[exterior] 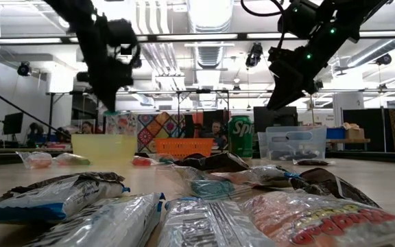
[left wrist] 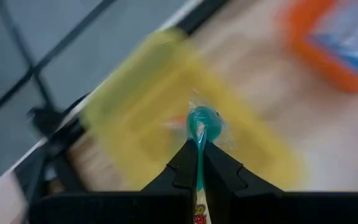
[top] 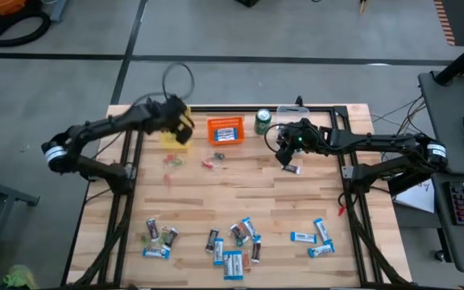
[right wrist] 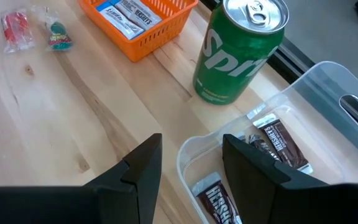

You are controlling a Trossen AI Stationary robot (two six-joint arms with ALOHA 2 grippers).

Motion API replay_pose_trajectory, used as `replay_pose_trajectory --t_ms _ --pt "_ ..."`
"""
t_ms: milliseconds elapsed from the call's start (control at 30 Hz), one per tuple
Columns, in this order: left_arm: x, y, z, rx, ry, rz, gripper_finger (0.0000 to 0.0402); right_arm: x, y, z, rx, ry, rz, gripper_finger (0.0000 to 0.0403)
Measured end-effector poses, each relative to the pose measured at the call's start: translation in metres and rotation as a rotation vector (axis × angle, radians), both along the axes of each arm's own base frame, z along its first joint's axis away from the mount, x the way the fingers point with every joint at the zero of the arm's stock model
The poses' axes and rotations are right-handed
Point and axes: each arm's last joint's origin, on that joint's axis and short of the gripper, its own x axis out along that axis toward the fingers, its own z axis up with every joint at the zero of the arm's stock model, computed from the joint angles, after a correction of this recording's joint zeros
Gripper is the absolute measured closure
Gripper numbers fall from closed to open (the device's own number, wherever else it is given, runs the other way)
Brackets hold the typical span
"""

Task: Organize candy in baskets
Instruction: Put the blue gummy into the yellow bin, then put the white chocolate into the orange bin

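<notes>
Left wrist view: the left gripper (left wrist: pixel 199 163) is pinching a small teal sweet in a clear crinkly wrapper (left wrist: pixel 202 122), its jaws clamped together on the wrapper's tail so the sweet is sticking out just past the fingertips. Directly beyond the sweet, filling the middle of the frame, the translucent yellow plastic basket (left wrist: pixel 166 81) is lying open-side towards the claw. The sweet is showing inside the basket's outline, so the relation that counts is near-vertical: sweet above, basket below, long axis of the basket running from upper left to lower right of this frame.

High view: the left gripper (top: pixel 180 121) is hanging over the yellow basket (top: pixel 169 141) at upper left of the table. The orange mesh basket (top: pixel 225 130) with blue-and-white bars is sitting just right of it, the green soda can (top: pixel 263 121) further right. The right gripper (top: pixel 286 155) is at upper centre-right beside the clear plastic basket (right wrist: pixel 328 93), jaws standing apart, holding nothing; dark brown mini bars (right wrist: pixel 277 140) are lying in that bin.

Judgement: the left arm is the one placed for the drop; opening looks like the next call, provided the sweet is clearing the basket rim. Loose candy is lying along the bottom of the high view, well apart from both claws.
</notes>
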Motion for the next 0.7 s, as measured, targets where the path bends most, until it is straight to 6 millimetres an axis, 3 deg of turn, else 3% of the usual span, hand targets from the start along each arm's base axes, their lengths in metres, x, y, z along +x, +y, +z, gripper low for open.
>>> replay_pose_trajectory --t_ms 133,233,467,700 --pt "-0.020 0.044 -0.015 -0.027 -0.020 0.150 0.0401 0.000 0.000 -0.001 0.003 0.002 -0.002 0.0245" --pt "-0.025 0.064 -0.028 -0.106 -0.081 0.114 0.0397 -0.001 0.000 -0.002 0.004 0.005 -0.002 0.0245" --pt "-0.018 0.084 -0.044 -0.175 -0.068 0.062 0.0378 -0.001 0.000 -0.003 0.004 0.006 -0.002 0.0245" --pt "-0.016 0.087 -0.048 -0.213 -0.040 0.073 0.0349 -0.001 0.000 -0.003 0.005 0.007 -0.002 0.0245"
